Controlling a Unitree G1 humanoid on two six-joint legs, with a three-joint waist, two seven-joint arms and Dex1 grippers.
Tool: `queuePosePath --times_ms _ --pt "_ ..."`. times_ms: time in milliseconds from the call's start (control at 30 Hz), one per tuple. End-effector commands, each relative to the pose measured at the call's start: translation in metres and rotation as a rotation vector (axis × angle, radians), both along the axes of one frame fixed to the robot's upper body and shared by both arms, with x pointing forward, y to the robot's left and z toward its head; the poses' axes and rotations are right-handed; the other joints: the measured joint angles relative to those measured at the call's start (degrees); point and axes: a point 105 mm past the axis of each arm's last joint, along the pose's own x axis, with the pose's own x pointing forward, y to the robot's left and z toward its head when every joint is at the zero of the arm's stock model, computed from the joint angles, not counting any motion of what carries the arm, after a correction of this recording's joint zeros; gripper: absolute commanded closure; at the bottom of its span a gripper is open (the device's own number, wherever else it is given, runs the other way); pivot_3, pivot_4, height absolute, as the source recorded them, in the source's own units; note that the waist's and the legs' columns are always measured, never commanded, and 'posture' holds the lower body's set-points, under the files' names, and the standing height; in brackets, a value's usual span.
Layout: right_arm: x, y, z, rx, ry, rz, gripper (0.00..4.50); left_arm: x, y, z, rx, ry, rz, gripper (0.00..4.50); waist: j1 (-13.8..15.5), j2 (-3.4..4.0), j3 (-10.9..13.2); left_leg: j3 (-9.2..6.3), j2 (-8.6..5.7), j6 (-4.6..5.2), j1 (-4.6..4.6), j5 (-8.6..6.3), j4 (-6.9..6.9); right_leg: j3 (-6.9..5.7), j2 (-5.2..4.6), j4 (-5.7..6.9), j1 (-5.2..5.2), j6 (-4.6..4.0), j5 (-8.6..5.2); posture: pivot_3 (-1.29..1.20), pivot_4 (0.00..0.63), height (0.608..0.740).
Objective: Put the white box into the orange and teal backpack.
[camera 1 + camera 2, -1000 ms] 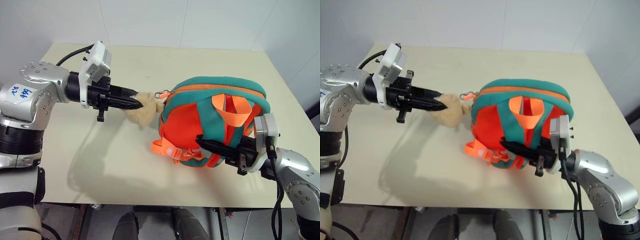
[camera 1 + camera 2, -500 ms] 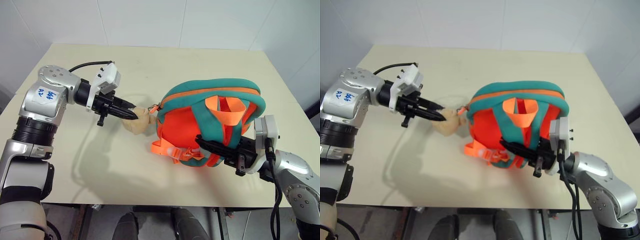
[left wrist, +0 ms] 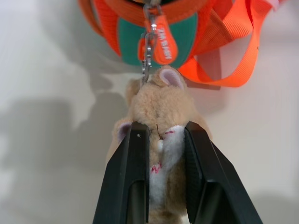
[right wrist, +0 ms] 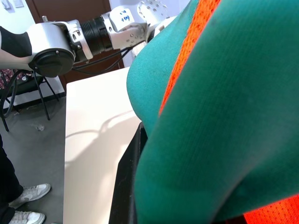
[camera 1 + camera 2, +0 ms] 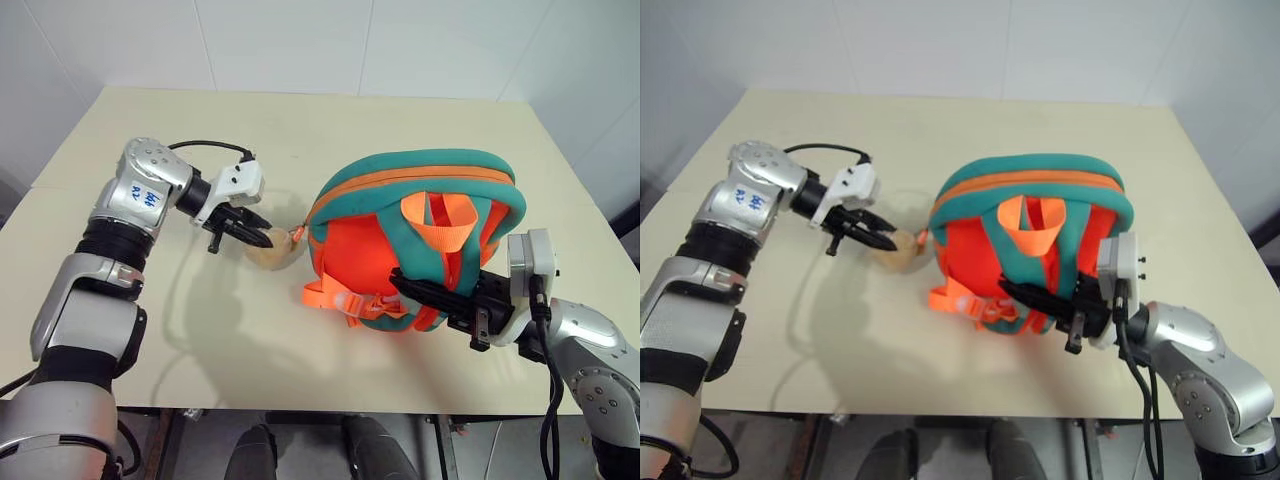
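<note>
Left wrist view, left end effector [image 3: 162, 140] clamping plush toy [image 3: 161, 105], right end effector [image 5: 420, 293] closed on orange and teal backpack [image 5: 400, 225]

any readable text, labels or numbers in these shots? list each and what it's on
Blue handwriting on the white sticker on the left forearm: too blurred to read.
White lettering on the orange zipper pull of the orange and teal backpack: partly readable, ending in "BABY".
Nothing else bears text.

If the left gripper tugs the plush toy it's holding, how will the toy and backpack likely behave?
The plush toy looks soft and bulges between the left gripper fingers, so it will probably squash. It hangs from a small chain on the backpack, so tugging likely drags the backpack. The padded fabric would probably sag.
</note>
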Motion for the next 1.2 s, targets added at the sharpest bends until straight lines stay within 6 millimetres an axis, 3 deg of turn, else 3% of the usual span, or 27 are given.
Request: queuePosePath --times_ms 33,233,400,533,667,867,1000,1067,1200 --pt "-0.002 0.000 0.007 0.004 -0.045 0.002 4.50 0.006 0.005 -0.007 0.043 -0.038 0.023 3.95 -0.01 0.00 0.00 0.00 0.00 0.00 0.00 0.00 0.02 0.01 0.00 0.00 0.01 0.00 0.00 0.00 0.150 0.740" --pt "-0.003 -0.004 0.004 -0.076 -0.044 -0.001 4.50 0.012 -0.011 0.025 -0.212 -0.164 0.037 3.95 0.02 0.00 0.00 -0.01 0.00 0.00 -0.02 0.00 0.05 0.02 -0.01 0.04 0.00 0.03 0.02 0.00 0.150 0.740" --pt "-0.001 -0.011 0.006 -0.157 -0.012 -0.018 4.50 -0.013 -0.005 0.035 -0.348 -0.060 0.002 2.41 0.03 0.01 0.00 -0.03 0.01 0.00 -0.02 0.00 -0.01 -0.01 0.00 0.06 -0.01 0.04 0.00 0.00 0.150 0.740" --pt "-0.009 -0.020 0.007 -0.273 -0.009 0.042 3.22 -0.028 0.003 0.058 -0.587 -0.051 0.041 1.16 0.27 0.00 0.01 -0.06 0.00 0.00 -0.05 0.00 0.03 -0.04 -0.04 0.08 -0.01 0.03 -0.02 0.00 0.150 0.740" --pt "-0.009 -0.034 0.013 -0.345 -0.013 0.046 1.97 -0.039 0.023 0.059 -0.666 -0.087 0.089 0.01 0.43 0.01 0.00 -0.11 0.00 0.00 -0.02 0.00 0.13 -0.09 -0.05 0.10 0.06 0.04 -0.02 0.00 0.150 0.740" --pt "-0.010 -0.063 0.018 -0.458 0.019 -0.003 0.10 -0.045 0.049 0.043 -0.668 -0.098 0.173 0.00 0.42 0.00 0.00 -0.09 -0.01 0.00 0.03 0.00 0.23 -0.09 -0.06 0.16 0.10 0.04 -0.01 0.00 0.150 0.740" --pt "-0.012 -0.092 0.019 -0.523 0.051 -0.082 0.04 -0.046 0.063 0.035 -0.649 -0.117 0.214 0.00 0.65 0.00 0.00 -0.08 -0.01 0.00 0.02 0.00 0.25 -0.09 -0.06 0.13 0.10 0.04 -0.01 0.00 0.150 0.740" --pt "-0.012 -0.108 0.023 -0.533 0.046 -0.140 0.04 -0.048 0.069 0.042 -0.714 -0.153 0.203 0.00 0.86 0.00 0.00 -0.08 -0.02 0.00 0.01 0.00 0.25 -0.09 -0.07 0.13 0.10 0.05 -0.01 0.00 0.150 0.740" --pt "-0.008 -0.133 0.040 -0.426 -0.031 -0.273 0.04 -0.050 0.083 0.047 -0.763 -0.202 0.197 0.00 1.03 0.00 0.00 -0.04 -0.02 0.00 0.03 0.00 0.28 -0.08 -0.07 0.13 0.10 0.05 0.01 0.00 0.150 0.740"
